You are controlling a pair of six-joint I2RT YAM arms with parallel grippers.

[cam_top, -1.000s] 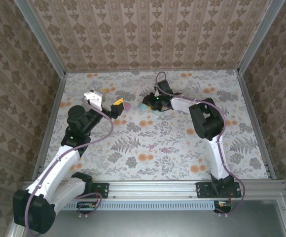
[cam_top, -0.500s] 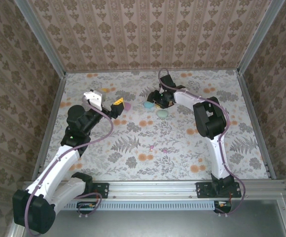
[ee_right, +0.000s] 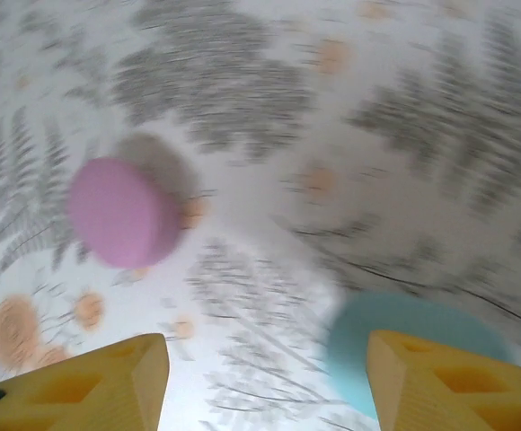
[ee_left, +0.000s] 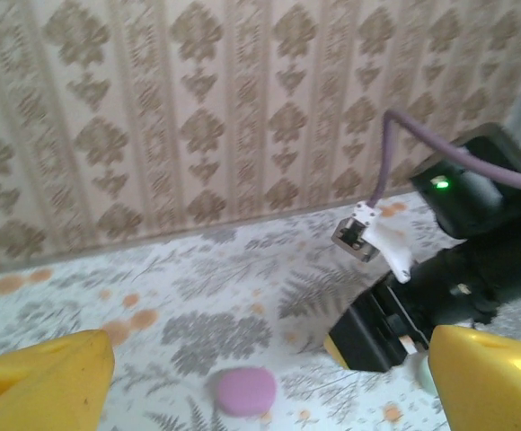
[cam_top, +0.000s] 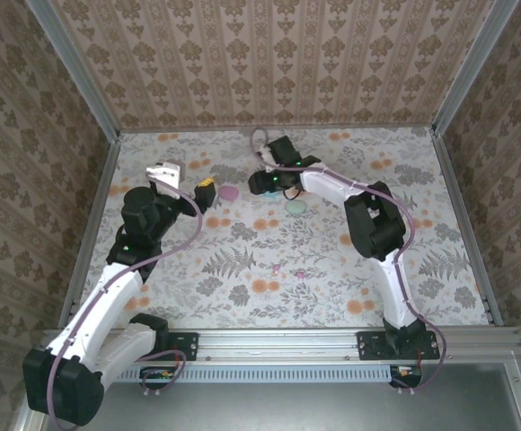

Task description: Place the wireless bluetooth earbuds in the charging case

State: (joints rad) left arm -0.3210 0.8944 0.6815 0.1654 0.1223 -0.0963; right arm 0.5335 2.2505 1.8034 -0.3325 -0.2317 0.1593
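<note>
Looking down on a flowery table [cam_top: 198, 296] with the left arm [cam_top: 108, 283] stretched toward 1 o'clock and the right arm [cam_top: 377, 224] reaching toward 11, both pairs of yellow jaws spread wide and pinching nothing. Got the left gripper [ee_left: 269, 350] parked just at 9 o'clock of a pink case [cam_top: 229, 192], the right gripper [ee_right: 265, 346] over a blue case [ee_right: 413, 346], plus a greenish case [cam_top: 295, 206] at 4 o'clock of it. Spotted the earbuds [cam_top: 302, 272] as two tiny pinkish specks loose on the table, at 6 o'clock of the greenish case.
</note>
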